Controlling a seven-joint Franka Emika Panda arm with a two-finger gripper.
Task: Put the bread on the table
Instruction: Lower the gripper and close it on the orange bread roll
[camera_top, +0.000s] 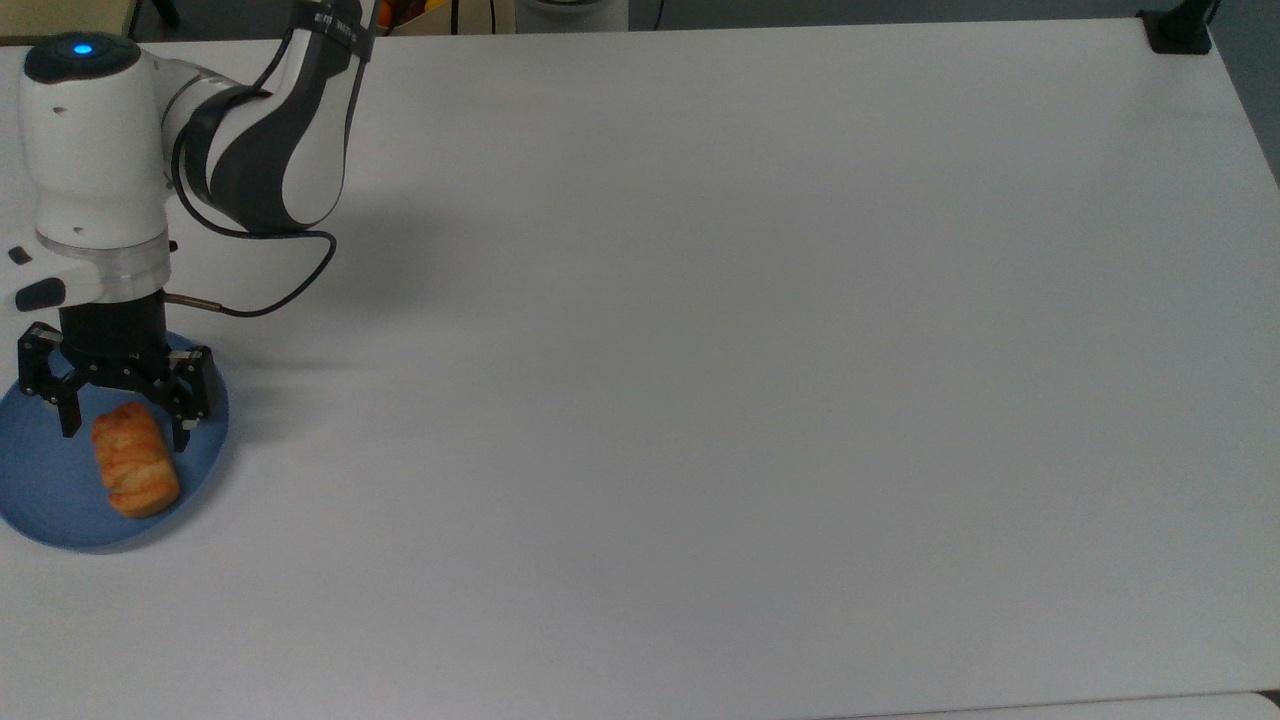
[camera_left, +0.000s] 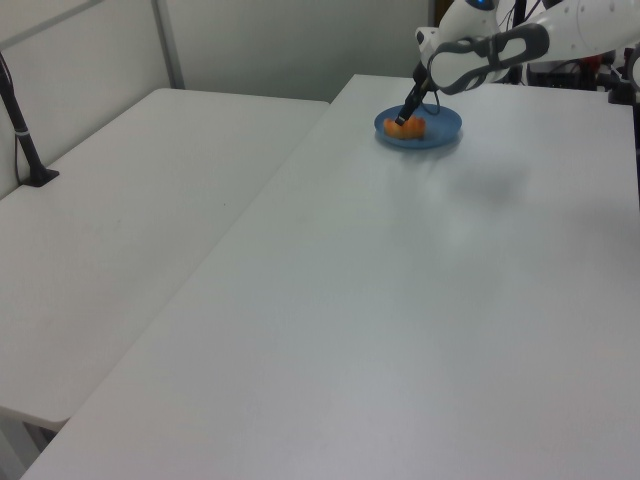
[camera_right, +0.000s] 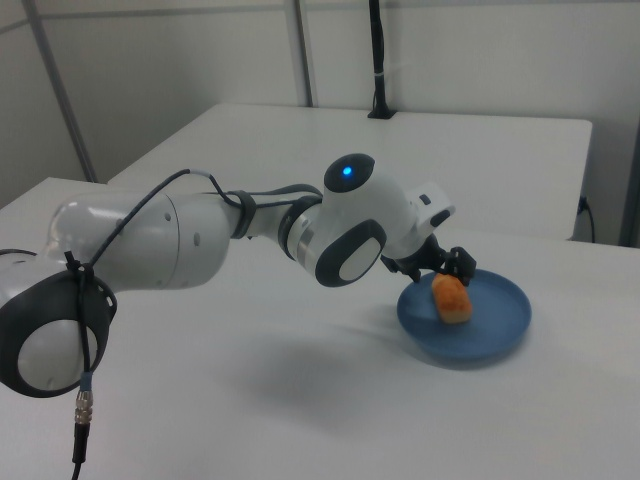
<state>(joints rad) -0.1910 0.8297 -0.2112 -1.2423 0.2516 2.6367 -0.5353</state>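
blue plate (camera_top: 40, 520) cut by top view's left edge

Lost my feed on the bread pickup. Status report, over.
Gripper open, fingers straddling one end of the bread. Bread lying on the blue plate, not gripped. Table bare beside the plate, nothing in the way.
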